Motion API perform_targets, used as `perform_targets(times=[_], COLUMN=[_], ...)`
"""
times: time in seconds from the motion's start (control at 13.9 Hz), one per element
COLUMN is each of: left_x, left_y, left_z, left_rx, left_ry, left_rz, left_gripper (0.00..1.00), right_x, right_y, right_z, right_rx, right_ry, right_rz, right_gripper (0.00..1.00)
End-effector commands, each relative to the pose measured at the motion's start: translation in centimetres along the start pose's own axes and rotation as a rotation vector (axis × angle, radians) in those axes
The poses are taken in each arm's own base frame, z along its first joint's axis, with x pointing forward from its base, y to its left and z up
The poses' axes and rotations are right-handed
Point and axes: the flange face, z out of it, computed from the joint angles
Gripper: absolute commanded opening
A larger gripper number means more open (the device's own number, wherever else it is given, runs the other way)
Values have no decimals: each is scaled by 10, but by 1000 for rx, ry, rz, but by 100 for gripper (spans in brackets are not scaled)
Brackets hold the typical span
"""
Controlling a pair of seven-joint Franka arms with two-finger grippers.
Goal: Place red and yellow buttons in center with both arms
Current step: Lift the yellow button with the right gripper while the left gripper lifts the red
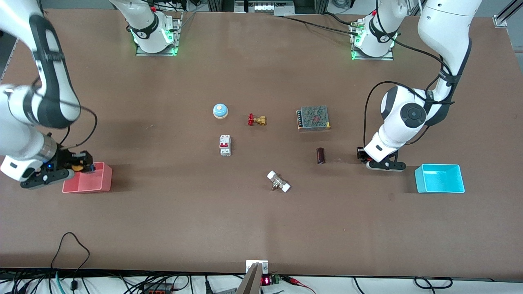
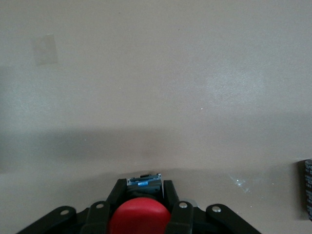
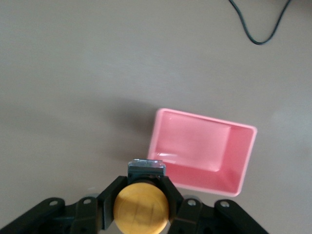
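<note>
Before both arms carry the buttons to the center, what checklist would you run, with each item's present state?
1. Left hand shut on the red button: ok.
2. Right hand shut on the yellow button: ok.
3. Yellow button out of the pink bin: ok, it is held over the bin's edge.
4. Bare tabletop among the center parts: ok.
5. Left hand lifted off the table: cannot tell.
6. Cyan bin holds nothing: ok.

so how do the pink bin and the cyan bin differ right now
The pink plastic bin sits at the right arm's end of the table; the cyan plastic bin sits at the left arm's end. The right gripper holds a yellow button over the pink one; nothing hangs over the cyan one. Both look empty.
</note>
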Motion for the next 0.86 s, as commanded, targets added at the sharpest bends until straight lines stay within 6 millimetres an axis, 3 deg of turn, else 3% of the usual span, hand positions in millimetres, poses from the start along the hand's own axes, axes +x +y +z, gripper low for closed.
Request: perform_targets(times=[0.0,0.07,0.14,0.22,0.29,0.5,0.65,0.79], left_x=[-8,-8,-8,-8,-7,-4,3,11], left_y=[-2,-2,-3,-2,-2,-2,-3,-7], left_z=[-1,0,1,3,1,-4,-24,-41], left_rx=[6,6,6,6,6,6,4,3], left_ry=[-8,-9,-12,-14,-9,0,29,60], left_rz=[-7,-7,-11,-22,-22,-18,-19,-23], left_gripper=[28,36,66,89,100,100,100,100], right_x=[6,10,13,16,17,14,8,3], right_y=[-76,-108,-136,-159,-178,-220,-241,-248], right_z=[-10,0,11,24,39,77,104,122], right_rx=[37,39,38,39,44,58,64,72], right_ry=[-29,-43,-48,-41,-34,-17,-32,-26], right_rz=[94,121,149,168,173,148,119,110], right_gripper=[24,24,24,24,24,24,24,24])
